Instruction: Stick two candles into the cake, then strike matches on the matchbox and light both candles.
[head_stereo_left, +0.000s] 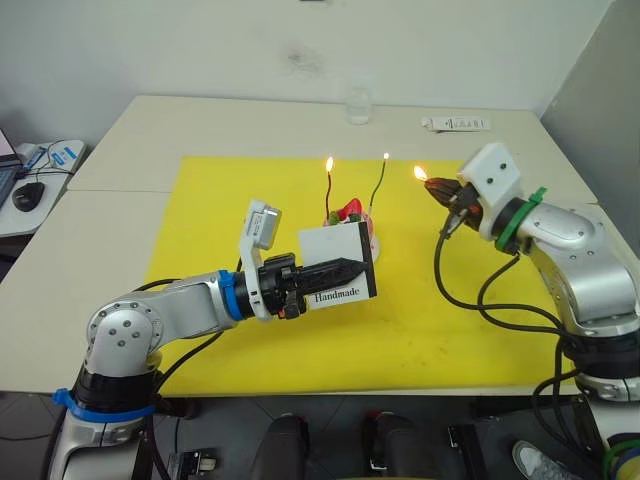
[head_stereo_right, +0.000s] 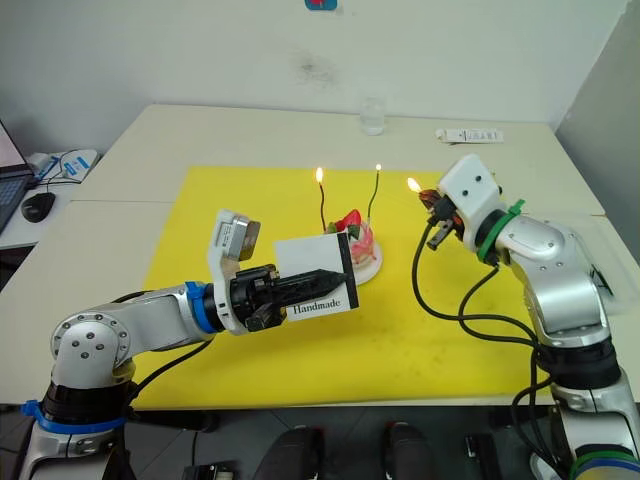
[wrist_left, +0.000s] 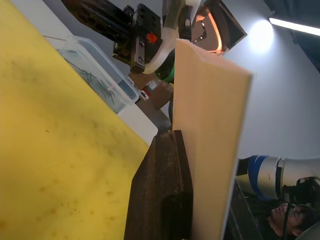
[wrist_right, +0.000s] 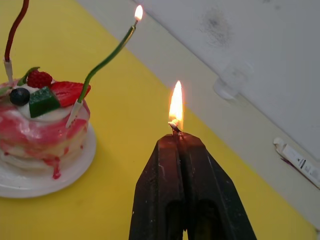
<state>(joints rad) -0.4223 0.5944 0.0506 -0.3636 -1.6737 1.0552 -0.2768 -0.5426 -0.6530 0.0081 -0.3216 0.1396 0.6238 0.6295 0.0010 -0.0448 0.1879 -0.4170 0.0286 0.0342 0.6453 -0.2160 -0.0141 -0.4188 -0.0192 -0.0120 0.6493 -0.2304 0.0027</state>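
In the left eye view, the matchbox (head_stereo_left: 338, 268) is clamped upright by the left gripper (head_stereo_left: 350, 268) in front of the cake (head_stereo_left: 352, 217) at the yellow mat's (head_stereo_left: 220, 200) centre. In the right wrist view, a burning match (wrist_right: 175, 125) is pinched by the right gripper (wrist_right: 177, 137); the green candle (wrist_right: 107, 59) and red candle (wrist_right: 15, 27) stand in the cake, the green one's flame seen.

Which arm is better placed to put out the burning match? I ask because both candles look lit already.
Right. The right gripper is shut on the short dark burning match, clear of the small pink cake. The left gripper is occupied, clamping the flat white matchbox.
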